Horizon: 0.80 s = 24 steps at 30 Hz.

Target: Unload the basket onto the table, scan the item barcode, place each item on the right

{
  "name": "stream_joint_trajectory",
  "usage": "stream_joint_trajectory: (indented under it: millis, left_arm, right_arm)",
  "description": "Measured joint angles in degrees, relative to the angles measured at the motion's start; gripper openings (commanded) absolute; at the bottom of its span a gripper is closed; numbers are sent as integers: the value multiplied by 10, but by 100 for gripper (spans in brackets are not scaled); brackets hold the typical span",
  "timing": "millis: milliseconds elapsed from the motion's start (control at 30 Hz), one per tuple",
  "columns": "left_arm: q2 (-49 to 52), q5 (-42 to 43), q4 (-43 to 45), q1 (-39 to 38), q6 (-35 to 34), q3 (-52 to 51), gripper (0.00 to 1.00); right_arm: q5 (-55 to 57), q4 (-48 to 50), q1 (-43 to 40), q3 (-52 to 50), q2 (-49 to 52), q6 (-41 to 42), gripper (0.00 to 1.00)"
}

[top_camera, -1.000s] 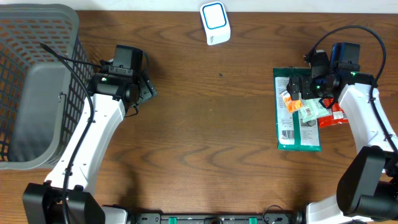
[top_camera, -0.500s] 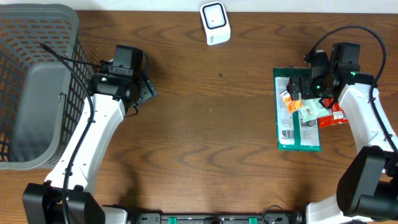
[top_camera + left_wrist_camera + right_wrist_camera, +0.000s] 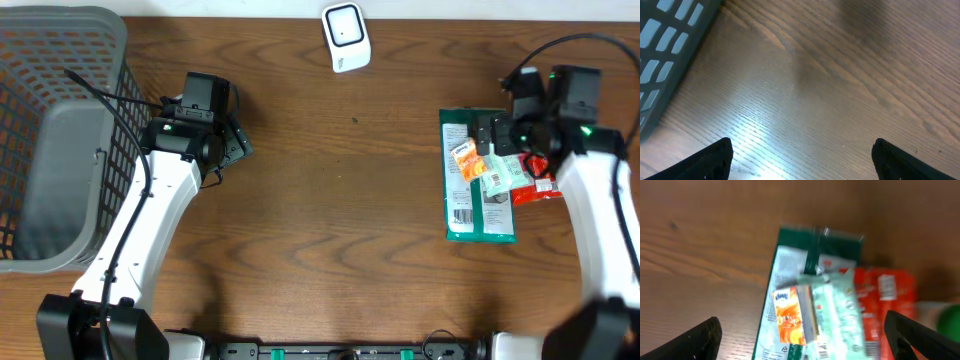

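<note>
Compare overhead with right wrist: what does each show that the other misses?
Overhead only: the grey basket, the white scanner and the left gripper over bare wood. Right wrist only: the fingertips of the right gripper, spread open. Both: the green packet with the orange carton and pale packet on it, the red packet at its right edge, and the wooden table.

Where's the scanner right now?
Overhead view: the scanner sits at the far edge, near centre, between the basket at left and the packets at right.
</note>
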Motion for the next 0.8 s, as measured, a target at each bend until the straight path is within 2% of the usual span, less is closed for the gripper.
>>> stream_joint_trajectory:
  millis: [367,800]
  left_arm:
    - [0,0,0,0,0,0,89]
    - [0,0,0,0,0,0,89]
  right_arm:
    - [20,-2,0,1,-243,-6,99]
    - [24,-1,37,-27,-469,-7,99]
